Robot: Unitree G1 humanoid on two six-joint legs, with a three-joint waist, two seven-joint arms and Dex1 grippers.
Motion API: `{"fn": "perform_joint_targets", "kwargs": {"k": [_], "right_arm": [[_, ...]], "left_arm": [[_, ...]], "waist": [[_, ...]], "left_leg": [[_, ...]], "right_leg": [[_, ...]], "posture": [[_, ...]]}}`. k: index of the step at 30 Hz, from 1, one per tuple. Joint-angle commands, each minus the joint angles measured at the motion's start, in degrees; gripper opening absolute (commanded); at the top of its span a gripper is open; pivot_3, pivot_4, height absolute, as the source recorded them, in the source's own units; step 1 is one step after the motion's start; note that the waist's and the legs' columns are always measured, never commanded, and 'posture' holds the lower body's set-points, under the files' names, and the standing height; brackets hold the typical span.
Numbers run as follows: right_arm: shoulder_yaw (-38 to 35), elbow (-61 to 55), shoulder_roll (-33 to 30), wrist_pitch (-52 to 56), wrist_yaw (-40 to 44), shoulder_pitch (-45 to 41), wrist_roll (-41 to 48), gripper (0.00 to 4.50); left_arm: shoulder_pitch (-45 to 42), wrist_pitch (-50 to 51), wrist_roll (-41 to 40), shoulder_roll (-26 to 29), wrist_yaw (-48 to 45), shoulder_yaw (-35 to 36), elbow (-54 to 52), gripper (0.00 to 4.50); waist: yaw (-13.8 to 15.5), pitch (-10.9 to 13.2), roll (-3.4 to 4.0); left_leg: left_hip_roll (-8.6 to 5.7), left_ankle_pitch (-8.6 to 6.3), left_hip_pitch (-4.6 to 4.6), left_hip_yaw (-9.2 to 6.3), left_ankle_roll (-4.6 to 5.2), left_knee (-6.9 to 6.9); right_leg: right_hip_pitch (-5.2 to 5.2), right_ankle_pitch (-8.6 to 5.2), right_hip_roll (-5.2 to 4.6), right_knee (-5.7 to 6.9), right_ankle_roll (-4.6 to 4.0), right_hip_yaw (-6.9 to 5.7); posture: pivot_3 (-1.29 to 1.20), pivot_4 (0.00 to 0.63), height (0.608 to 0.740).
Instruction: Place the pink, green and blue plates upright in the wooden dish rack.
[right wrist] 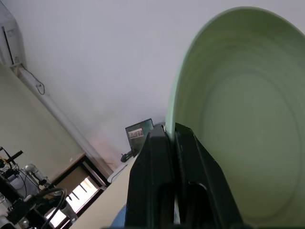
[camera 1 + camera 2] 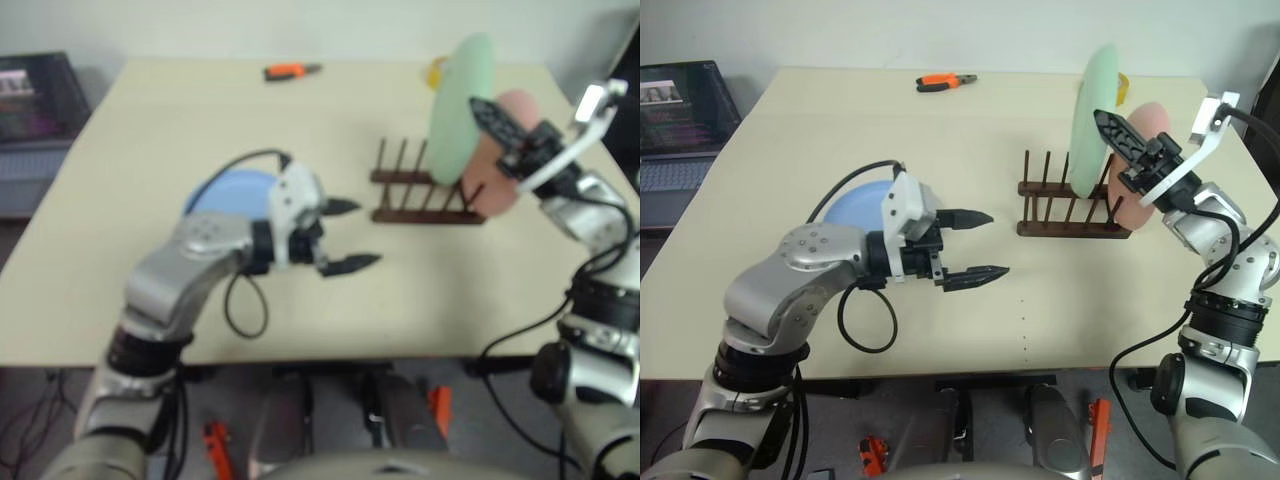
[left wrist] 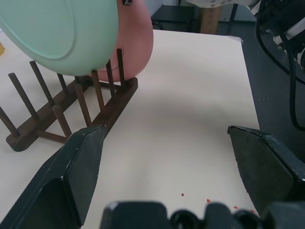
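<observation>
Right gripper point(image 2: 1118, 133) clamped on the rim of the green plate point(image 2: 1092, 120), held upright over the dish rack point(image 2: 1072, 208), lower edge among the pegs. Left gripper point(image 2: 970, 245) wide open, empty, above bare table point(image 2: 1060, 290). Pink plate point(image 2: 1140, 165) already stands in the rack. Blue plate point(image 2: 858, 207) lies flat, untouched. Judged: one done, one being slotted, one left.

Even, diffuse room light is falling on the desk point(image 2: 790, 180); shadows are lying soft under the wooden dish rack point(image 2: 1072, 218). Left eye view is looking hazy and soft (right eye view is crisper). Left hand point(image 3: 167, 181) fingers are blurring close to the lens.
</observation>
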Motion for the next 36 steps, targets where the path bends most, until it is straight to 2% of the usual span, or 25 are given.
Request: {"fn": "perform_joint_targets", "kwargs": {"k": [1,8,12,21,26,30,31,34,36], "right_arm": [[0.12,-0.28,-0.80,-1.26,1.73,-0.15,-0.15,0.01],[0.86,1.40,-1.00,-0.66,2.24,-0.04,-1.26,0.01],[0.80,1.92,-0.72,-0.99,2.21,-0.36,-1.92,0.92],[1.87,0.74,-2.61,-5.74,2.36,-0.98,-7.78,4.05],[4.24,-1.68,-6.87,-8.70,2.70,-3.94,-12.84,4.05],[6.64,-4.61,-13.32,-9.16,5.27,-8.11,-15.81,4.05],[6.51,-5.61,-14.45,-8.42,6.30,-10.23,-14.55,4.05],[6.86,-7.91,-14.60,-6.32,7.59,-15.05,-11.69,4.05],[9.43,-9.94,-13.08,-5.51,8.00,-15.90,-11.42,4.05]], "left_arm": [[-0.04,-0.11,-0.93,0.52,0.50,1.54,-2.58,4.50],[0.01,-0.17,-0.92,0.97,0.89,1.49,-2.80,4.50],[-0.09,-0.25,-0.75,1.09,0.96,1.40,-2.87,4.50],[-0.16,-0.03,-1.19,1.51,0.48,1.19,-3.65,4.50],[0.18,0.26,-1.61,3.07,0.13,2.59,-3.93,4.50],[0.36,2.39,-4.76,6.29,0.93,10.04,-3.55,4.50],[0.72,2.71,-5.24,8.57,0.94,14.08,-2.23,4.50],[1.46,3.54,-5.39,14.22,1.68,22.93,2.29,4.50],[2.28,3.05,-2.76,17.76,2.54,25.11,6.76,4.50]], "waist": [[-0.01,0.00,0.00],[-0.01,0.00,0.00],[0.00,0.00,0.00],[0.06,0.00,0.00],[0.04,0.00,0.00],[-0.05,0.04,0.03],[-0.05,0.03,0.03],[-0.56,0.07,0.04],[-0.74,0.06,0.02]], "left_leg": [[0.00,0.00,0.00,0.00,0.00,0.00],[0.00,0.00,0.00,0.01,0.00,0.00],[0.00,0.00,0.00,0.00,0.00,-0.01],[0.00,0.00,-0.01,0.00,0.00,-0.01],[-0.01,0.00,-0.01,0.02,0.00,-0.01],[0.01,0.00,-0.02,0.03,0.00,-0.04],[0.03,0.00,-0.02,0.01,0.00,-0.07],[0.13,-0.01,-0.01,-0.02,-0.01,-0.12],[0.18,-0.01,0.02,-0.09,-0.01,-0.15]], "right_leg": [[0.00,0.00,0.00,0.00,0.00,0.00],[0.00,0.00,0.00,-0.01,0.00,0.01],[-0.01,0.00,0.00,-0.01,-0.01,0.00],[0.00,-0.02,0.00,-0.04,-0.02,-0.01],[-0.02,-0.02,0.00,-0.04,-0.03,0.01],[-0.10,-0.20,0.00,-0.01,-0.33,0.01],[-0.10,-0.22,0.01,-0.02,-0.36,-0.02],[-0.12,-0.26,0.10,0.00,-0.42,-0.05],[-0.09,-0.26,0.13,0.00,-0.41,-0.13]], "posture": [[0.00,0.150,0.740],[0.00,0.150,0.740],[0.00,0.150,0.740],[0.00,0.150,0.740],[0.00,0.150,0.740],[0.00,0.150,0.740],[0.00,0.150,0.740],[0.00,0.150,0.740],[0.00,0.150,0.740]]}}
